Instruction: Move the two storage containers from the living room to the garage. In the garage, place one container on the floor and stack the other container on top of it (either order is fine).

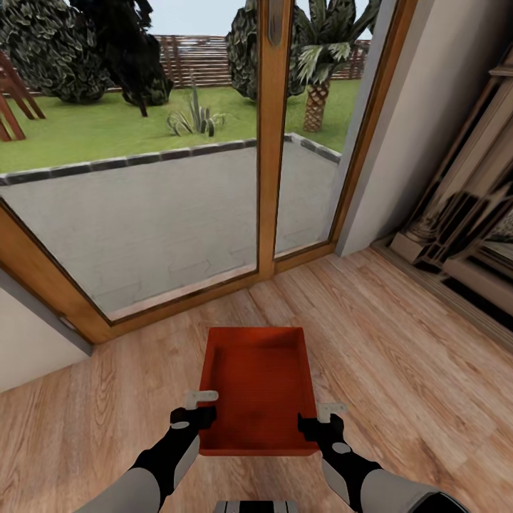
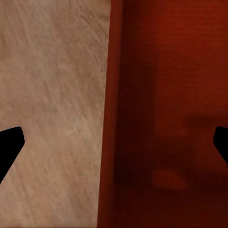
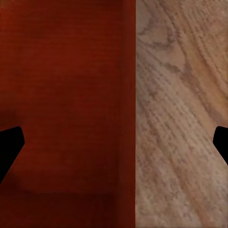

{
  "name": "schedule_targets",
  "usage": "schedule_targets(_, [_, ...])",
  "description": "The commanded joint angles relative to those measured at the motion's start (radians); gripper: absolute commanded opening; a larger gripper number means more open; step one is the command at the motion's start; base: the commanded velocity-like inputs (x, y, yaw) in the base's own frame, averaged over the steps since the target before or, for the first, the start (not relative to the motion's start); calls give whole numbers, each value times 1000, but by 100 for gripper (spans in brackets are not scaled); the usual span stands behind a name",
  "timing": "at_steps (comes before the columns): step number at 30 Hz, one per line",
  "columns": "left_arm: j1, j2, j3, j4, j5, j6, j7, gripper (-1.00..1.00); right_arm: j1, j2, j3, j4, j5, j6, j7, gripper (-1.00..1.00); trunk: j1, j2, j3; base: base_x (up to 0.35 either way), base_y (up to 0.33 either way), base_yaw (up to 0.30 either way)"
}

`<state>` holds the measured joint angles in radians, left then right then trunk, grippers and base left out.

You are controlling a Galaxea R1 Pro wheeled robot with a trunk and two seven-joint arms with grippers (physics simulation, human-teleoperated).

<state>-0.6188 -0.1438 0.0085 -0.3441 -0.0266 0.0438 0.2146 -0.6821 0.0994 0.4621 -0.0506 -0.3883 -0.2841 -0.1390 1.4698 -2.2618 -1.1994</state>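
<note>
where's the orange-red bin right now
In the head view the storage container sits low and central over the wood-plank floor, between the left gripper and right gripper, near the glass garden doors.

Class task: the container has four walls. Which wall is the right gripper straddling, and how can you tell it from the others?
The right long wall of the storage container. The right gripper is open astride it; the left gripper straddles the opposite wall, and both short end walls are untouched.
</note>
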Motion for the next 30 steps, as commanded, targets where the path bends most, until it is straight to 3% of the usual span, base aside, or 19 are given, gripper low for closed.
schedule_targets(1, [0, 0, 1, -2, -3, 4, 3, 100, -1, 0, 8, 1, -7, -3, -4, 100, 0, 0, -1, 0, 0, 0])
schedule_targets(17, [0, 0, 1, -3, -4, 5, 3, 100, -1, 0, 7, 1, -7, -3, -4, 100, 0, 0, -1, 0, 0, 0])
schedule_targets(24, [-1, 0, 1, -2, -4, 5, 3, 100, -1, -1, 7, 1, -7, -3, -4, 100, 27, -49, -23, 0, 0, 0])
schedule_targets(30, [0, 0, 1, -3, -4, 4, 3, 100, -1, -4, 7, 1, -7, -3, -4, 100, 27, -49, -23, 0, 0, 0])
